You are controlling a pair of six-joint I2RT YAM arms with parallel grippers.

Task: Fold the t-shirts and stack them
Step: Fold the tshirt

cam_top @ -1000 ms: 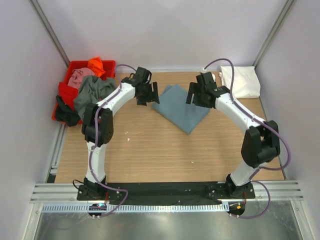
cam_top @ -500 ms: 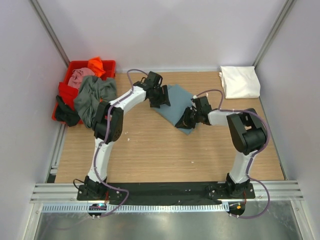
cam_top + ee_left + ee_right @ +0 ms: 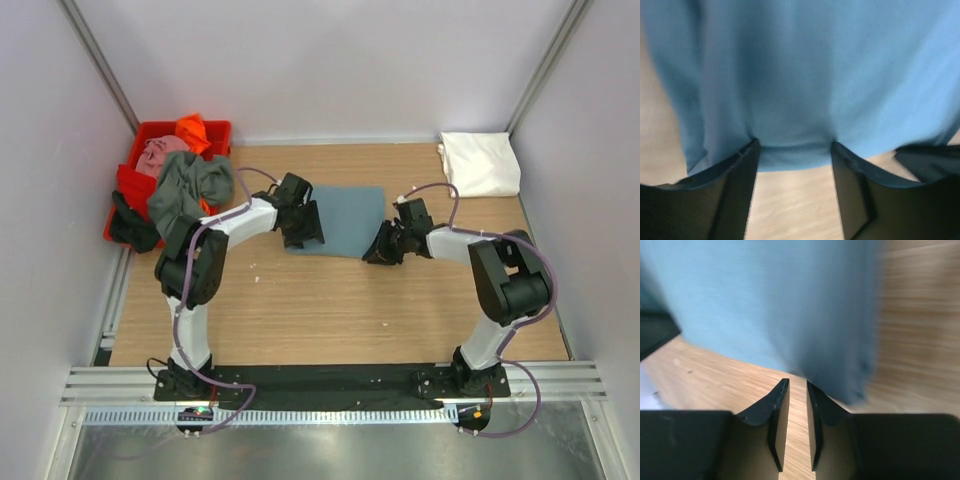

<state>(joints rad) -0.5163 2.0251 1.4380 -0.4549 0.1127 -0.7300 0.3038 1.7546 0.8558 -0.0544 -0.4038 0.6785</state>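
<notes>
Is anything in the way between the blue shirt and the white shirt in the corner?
Only the robot's own right arm and its cable cross between the blue shirt and the white shirt. Nothing else visible does.

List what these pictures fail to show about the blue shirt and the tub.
- Top view: the left end effector covers the left edge of the blue shirt.
- Right wrist view: blur hides whether the right end effector pinches cloth.
- Top view: the grey-green shirt buries what lies lower in the red tub.
</notes>
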